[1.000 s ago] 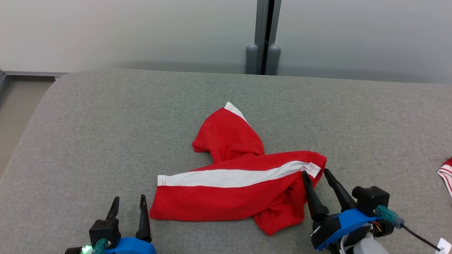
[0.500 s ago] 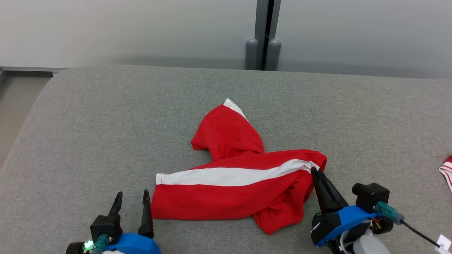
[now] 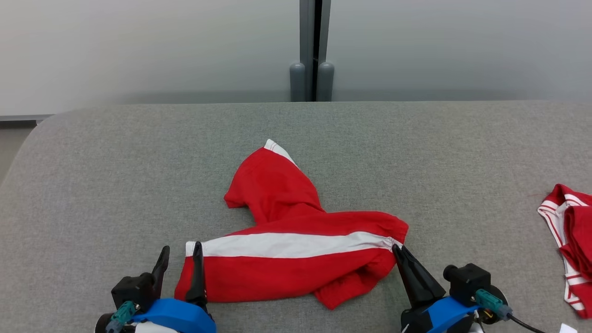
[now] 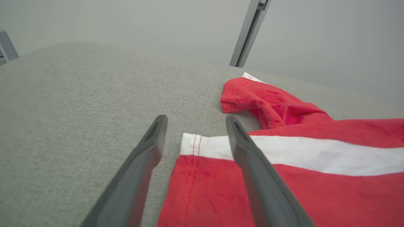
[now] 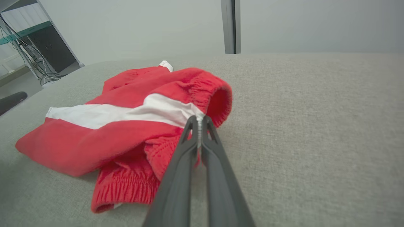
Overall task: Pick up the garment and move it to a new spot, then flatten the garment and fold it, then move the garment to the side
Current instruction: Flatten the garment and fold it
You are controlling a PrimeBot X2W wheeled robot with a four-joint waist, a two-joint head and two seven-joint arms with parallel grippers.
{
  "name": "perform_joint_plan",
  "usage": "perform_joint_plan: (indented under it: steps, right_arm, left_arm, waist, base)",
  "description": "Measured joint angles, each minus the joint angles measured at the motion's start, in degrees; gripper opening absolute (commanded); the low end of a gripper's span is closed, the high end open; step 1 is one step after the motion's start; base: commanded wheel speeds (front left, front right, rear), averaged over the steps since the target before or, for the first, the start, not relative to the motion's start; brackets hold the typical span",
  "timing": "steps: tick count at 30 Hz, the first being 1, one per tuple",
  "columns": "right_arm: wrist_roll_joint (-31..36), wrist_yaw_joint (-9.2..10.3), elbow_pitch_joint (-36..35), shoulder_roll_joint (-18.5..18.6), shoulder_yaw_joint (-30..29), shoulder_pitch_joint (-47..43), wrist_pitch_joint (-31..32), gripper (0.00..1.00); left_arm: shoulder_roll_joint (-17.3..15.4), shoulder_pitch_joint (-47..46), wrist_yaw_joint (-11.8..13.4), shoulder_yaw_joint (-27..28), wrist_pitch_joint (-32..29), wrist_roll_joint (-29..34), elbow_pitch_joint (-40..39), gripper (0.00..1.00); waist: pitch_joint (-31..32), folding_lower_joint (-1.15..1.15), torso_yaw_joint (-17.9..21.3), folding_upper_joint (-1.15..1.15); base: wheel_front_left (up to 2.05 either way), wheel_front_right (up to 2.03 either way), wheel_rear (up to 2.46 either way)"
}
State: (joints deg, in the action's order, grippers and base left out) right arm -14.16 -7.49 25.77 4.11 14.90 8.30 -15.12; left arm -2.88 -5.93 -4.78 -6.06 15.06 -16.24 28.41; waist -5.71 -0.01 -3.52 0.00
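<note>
The garment [image 3: 296, 259] is a pair of red shorts with a white side stripe, lying crumpled on the grey table [image 3: 115, 175]. One leg points away from me. My right gripper [image 3: 397, 250] is shut on the garment's elastic waistband at its right end; in the right wrist view the fingertips pinch the white stripe's edge [image 5: 199, 120]. My left gripper [image 3: 181, 254] stands open over the garment's left hem. In the left wrist view one of the fingers [image 4: 252, 157] lies over the white stripe and the other sits on bare table beside the garment [image 4: 315, 186].
A second red and white garment [image 3: 569, 240] lies at the table's right edge. A grey wall with a vertical post [image 3: 312, 46] stands behind the table. The table's rounded left corner [image 3: 27, 138] drops to the floor.
My right gripper has shut on the garment's waistband. My left gripper has come closer to the left hem. The camera has turned, shifting the whole picture left.
</note>
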Motion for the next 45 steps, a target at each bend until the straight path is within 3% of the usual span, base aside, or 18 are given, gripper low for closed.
perform_joint_plan:
  steps: [6, 17, 33, 45]
  right_arm:
    - [0.04, 0.0, 0.32, 0.71, 1.44, -0.49, 0.0, 0.0]
    - [2.26, 0.0, 1.8, 1.92, 2.27, -0.8, 0.0, 0.0]
    - [2.71, 0.0, 3.32, 1.85, 2.37, -1.18, 0.0, 0.0]
    - [2.97, 0.0, 3.86, 1.85, 2.42, -1.49, 0.0, 0.0]
  left_arm:
    - [0.02, -3.19, -1.76, -1.02, 0.0, -4.81, 6.47, 1.0]
    - [-0.51, -10.44, -2.53, -3.39, -0.62, -12.35, 18.36, 1.0]
    - [-7.99, -12.9, -2.64, -13.51, -13.65, -34.96, 13.92, 1.0]
    - [-12.32, -10.98, -2.64, -19.94, -17.66, -44.62, 9.26, 1.0]
  waist:
    - [-0.22, 0.0, 1.32, 0.0]
    - [-0.57, 0.01, 1.53, 0.0]
    - [-0.49, 0.01, 1.52, 0.0]
    - [0.24, 0.0, 1.0, 0.0]
  base:
    - [0.0, 0.0, 0.0]
    - [0.0, 0.0, 0.0]
    - [0.0, 0.0, 0.0]
    - [0.0, 0.0, 0.0]
